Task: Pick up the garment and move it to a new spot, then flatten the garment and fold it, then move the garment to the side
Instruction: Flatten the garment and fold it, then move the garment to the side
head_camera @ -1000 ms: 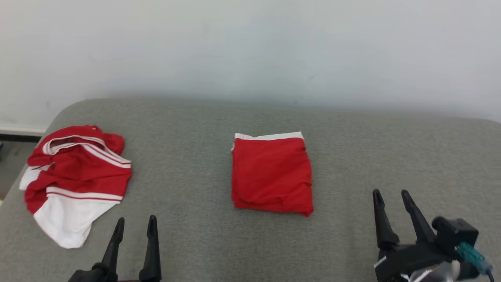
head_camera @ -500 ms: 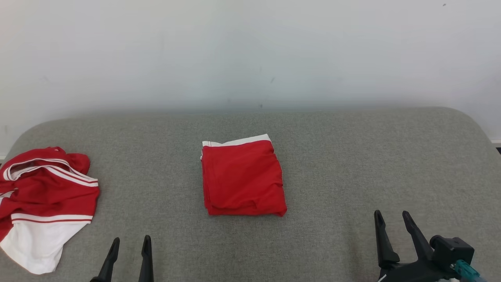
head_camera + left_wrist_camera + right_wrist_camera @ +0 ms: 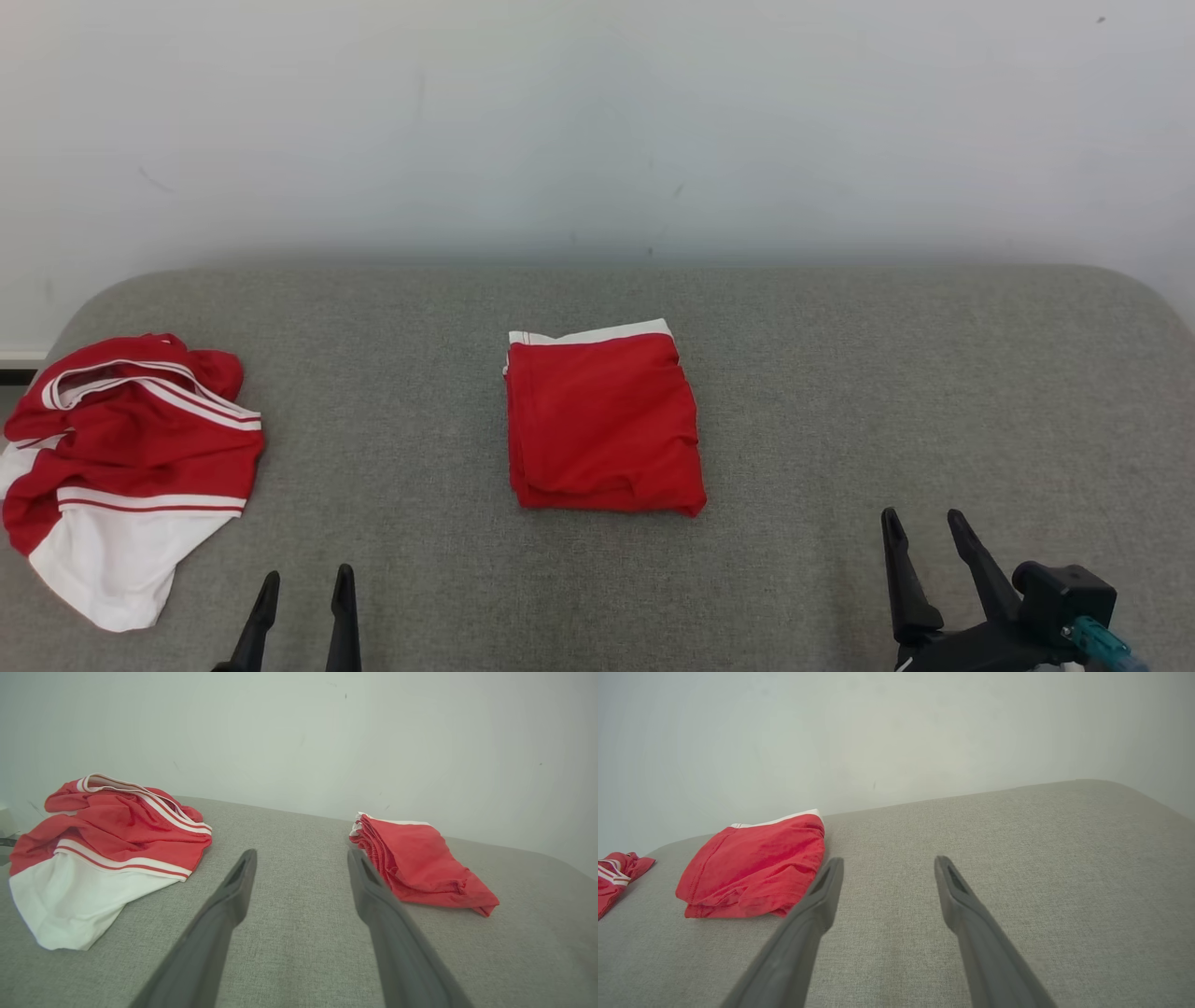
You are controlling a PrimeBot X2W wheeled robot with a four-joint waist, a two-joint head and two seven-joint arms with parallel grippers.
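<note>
While left gripper (image 3: 308, 571) and right gripper (image 3: 921, 513) hold jaws spread, I see folded garment (image 3: 602, 425) centred on grey table (image 3: 887, 373), open room rightward to edge, white wall (image 3: 597, 121) behind.

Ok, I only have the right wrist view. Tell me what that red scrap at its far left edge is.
Observer: It belongs to a crumpled red-and-white garment. This lies unfolded, well apart from the folded red garment, and has a broad white panel at its near end.
Operator: Now report the left tool.
Observer: The left tool is open and empty. It points at the bare grey surface between the two garments and touches neither.
</note>
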